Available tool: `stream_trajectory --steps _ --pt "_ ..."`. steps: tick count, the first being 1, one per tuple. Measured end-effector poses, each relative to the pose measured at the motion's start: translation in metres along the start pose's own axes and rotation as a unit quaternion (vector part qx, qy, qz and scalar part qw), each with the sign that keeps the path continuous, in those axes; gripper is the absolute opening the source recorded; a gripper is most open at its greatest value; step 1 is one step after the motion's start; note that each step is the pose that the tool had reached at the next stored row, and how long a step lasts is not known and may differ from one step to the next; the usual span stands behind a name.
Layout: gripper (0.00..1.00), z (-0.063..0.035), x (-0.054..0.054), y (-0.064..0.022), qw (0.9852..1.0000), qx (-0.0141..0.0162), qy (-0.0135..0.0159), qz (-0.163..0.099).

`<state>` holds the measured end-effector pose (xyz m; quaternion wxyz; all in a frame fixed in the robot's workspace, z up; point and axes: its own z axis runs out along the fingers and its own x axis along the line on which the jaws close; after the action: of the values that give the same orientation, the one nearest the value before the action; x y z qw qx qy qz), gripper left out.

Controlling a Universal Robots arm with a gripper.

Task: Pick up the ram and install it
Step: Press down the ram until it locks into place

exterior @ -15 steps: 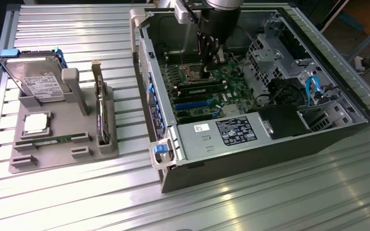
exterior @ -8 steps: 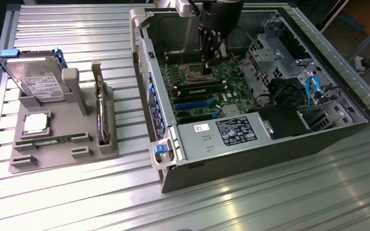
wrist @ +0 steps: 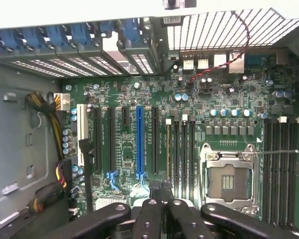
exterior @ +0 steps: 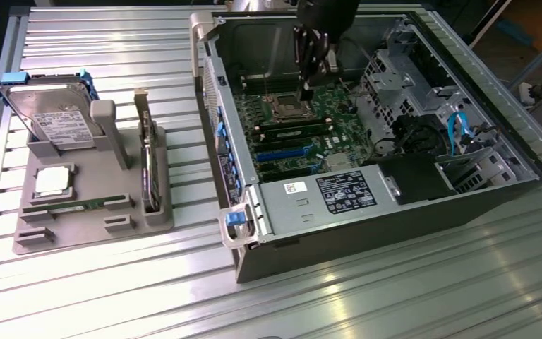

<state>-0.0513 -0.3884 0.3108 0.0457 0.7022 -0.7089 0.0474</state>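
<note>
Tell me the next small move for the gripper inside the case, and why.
I'd probably lift straight up a little. The gripper is shut with nothing visibly between its fingers, low over the motherboard. The ram appears to stand already in the slot in line with it, beside empty black slots. Backing off would let you check seating.

Bright overhead light, table glare.

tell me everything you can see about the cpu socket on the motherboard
The cpu socket is a square silver metal frame around a dark, bare contact field with no chip in it. A thin metal lever sticks out at one side. It lies flat on the green motherboard, between two banks of dark memory slots, inside the open computer case.
</note>
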Motion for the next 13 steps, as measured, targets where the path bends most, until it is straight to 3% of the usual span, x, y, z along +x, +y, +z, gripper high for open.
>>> stream_trajectory --steps 5,13 --pt "0.11 -0.0131 0.002 0.0000 1.0000 0.0000 0.0001 0.000" --pt "0.11 -0.0256 0.003 -0.0001 1.0000 0.0000 0.0002 0.000"
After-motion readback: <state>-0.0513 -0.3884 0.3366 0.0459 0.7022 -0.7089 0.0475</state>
